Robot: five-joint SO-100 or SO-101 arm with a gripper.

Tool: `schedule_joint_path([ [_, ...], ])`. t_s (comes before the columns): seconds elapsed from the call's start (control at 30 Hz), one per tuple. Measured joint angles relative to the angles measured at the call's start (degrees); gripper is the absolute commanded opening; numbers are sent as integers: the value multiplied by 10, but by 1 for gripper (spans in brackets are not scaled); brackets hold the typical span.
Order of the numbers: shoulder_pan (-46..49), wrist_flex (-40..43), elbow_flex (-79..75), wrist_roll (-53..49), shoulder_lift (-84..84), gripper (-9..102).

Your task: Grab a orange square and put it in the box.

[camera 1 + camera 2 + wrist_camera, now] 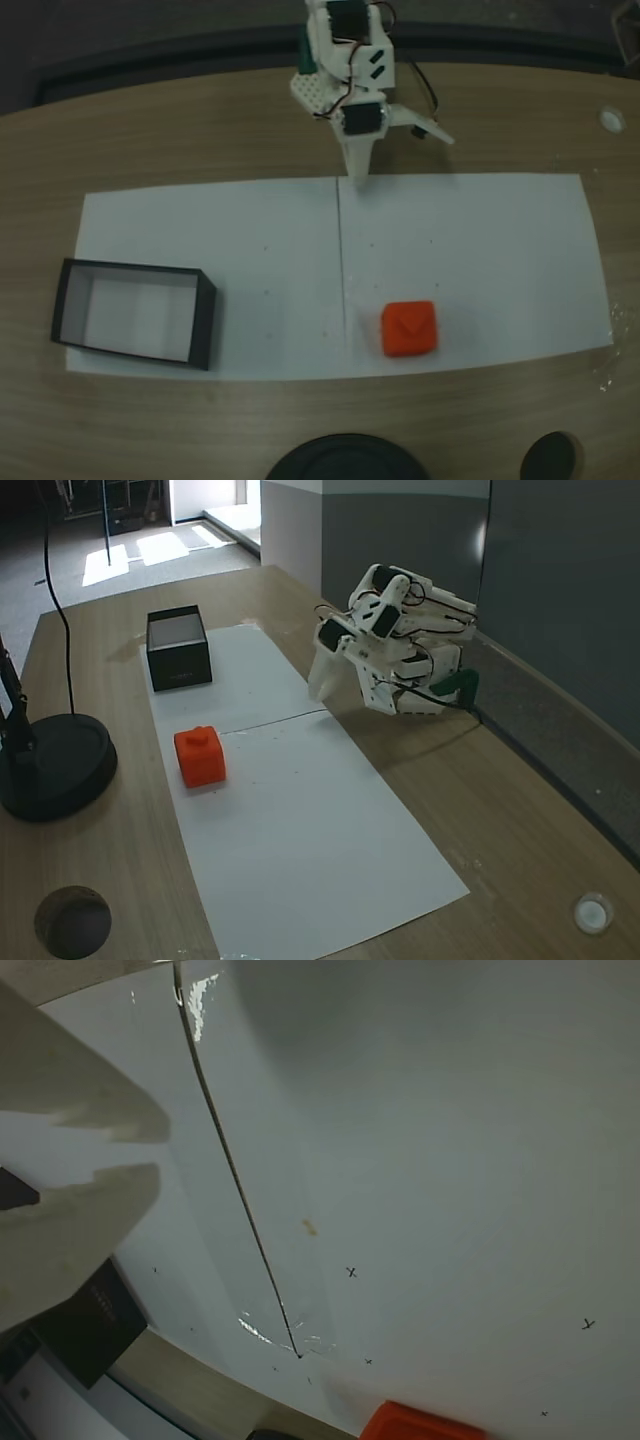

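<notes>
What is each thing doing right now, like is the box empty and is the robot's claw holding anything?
orange square: sitting free on the white paper, not held, outside the box.
box: upright, open-topped, empty.
gripper: holding nothing, tips pointing down at the paper's far edge, well away from the square; open or shut is hard to tell.
white paper: lying flat on the table, two sheets meeting at a seam.

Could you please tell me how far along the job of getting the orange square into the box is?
Nothing looks done yet. The orange square sits untouched on the white paper, apart from the box, whose floor is bare. The gripper holds nothing, folded back near the arm's base. Reaching, grasping, carrying and dropping all remain.
</notes>
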Motion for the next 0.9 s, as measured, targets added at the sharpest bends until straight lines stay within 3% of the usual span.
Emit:
schedule_joint_path([
  [0.9,-5,0,0,0,0,0],
])
